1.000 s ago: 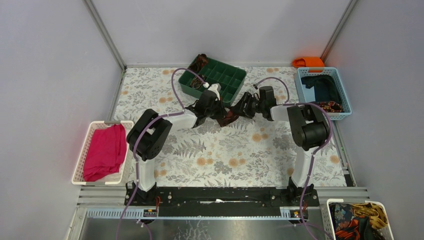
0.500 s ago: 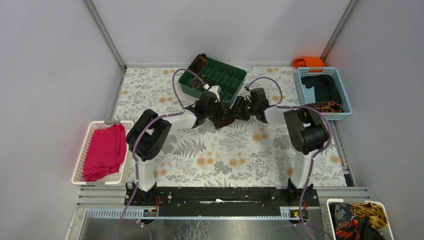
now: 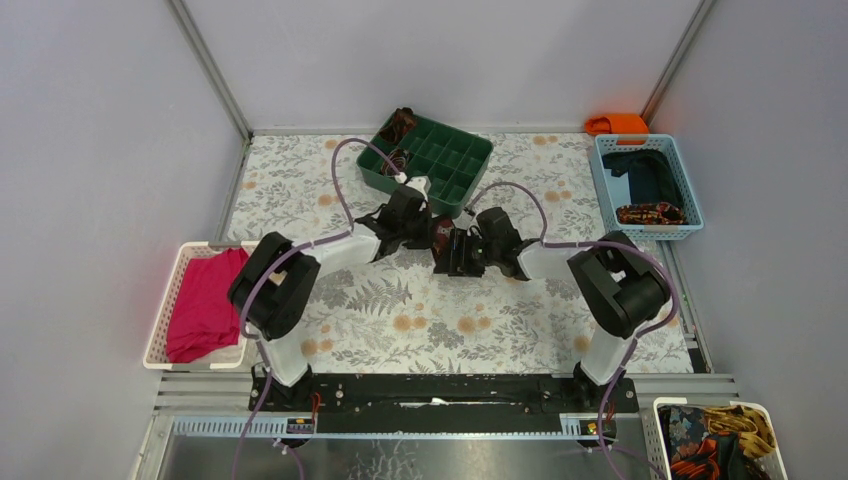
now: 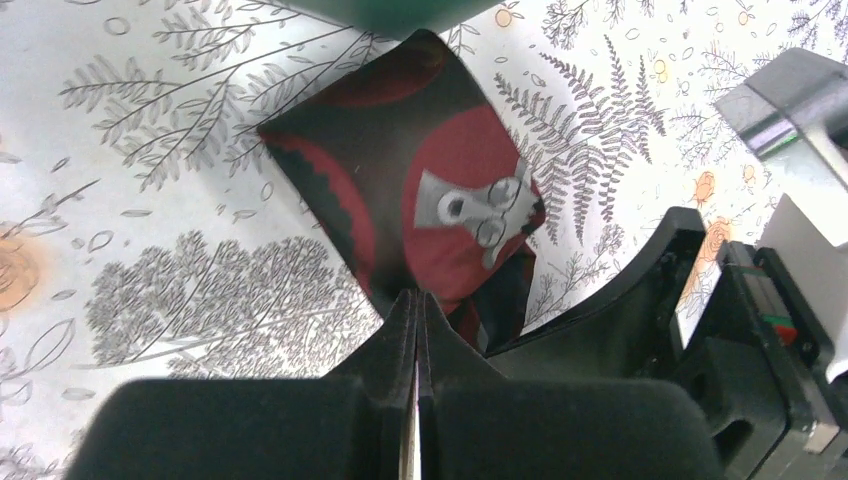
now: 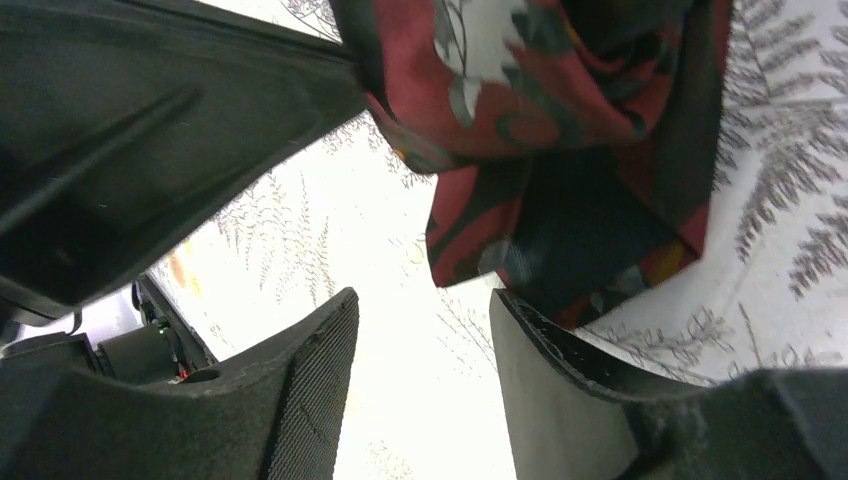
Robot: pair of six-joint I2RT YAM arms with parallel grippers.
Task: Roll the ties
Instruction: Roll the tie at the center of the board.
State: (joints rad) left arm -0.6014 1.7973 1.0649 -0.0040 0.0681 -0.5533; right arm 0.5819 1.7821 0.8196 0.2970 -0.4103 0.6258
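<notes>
A dark maroon tie (image 3: 441, 233) with red patches lies bunched on the floral table between my two grippers. My left gripper (image 3: 420, 224) is shut on the tie's near edge (image 4: 420, 190), its jaws pressed together on the fabric (image 4: 415, 298). My right gripper (image 3: 455, 250) is open, and the tie (image 5: 560, 120) lies just beyond its fingertips (image 5: 425, 300), touching the right finger (image 5: 560, 350). More rolled ties (image 3: 402, 123) sit in the green tray (image 3: 462, 172). Another tie (image 3: 650, 213) lies in the blue basket (image 3: 600, 165).
The green divided tray stands just behind both grippers. The blue basket at right holds a navy cloth (image 3: 645, 175). A white basket (image 3: 165, 300) at left holds a pink-red cloth (image 3: 205, 305). An orange object (image 3: 618, 123) lies at the back right. A basket of fabrics (image 3: 715, 440) is at the bottom right.
My right gripper has swung left and nearer, coming up against the tie. My left gripper, still holding the tie, has shifted slightly left.
</notes>
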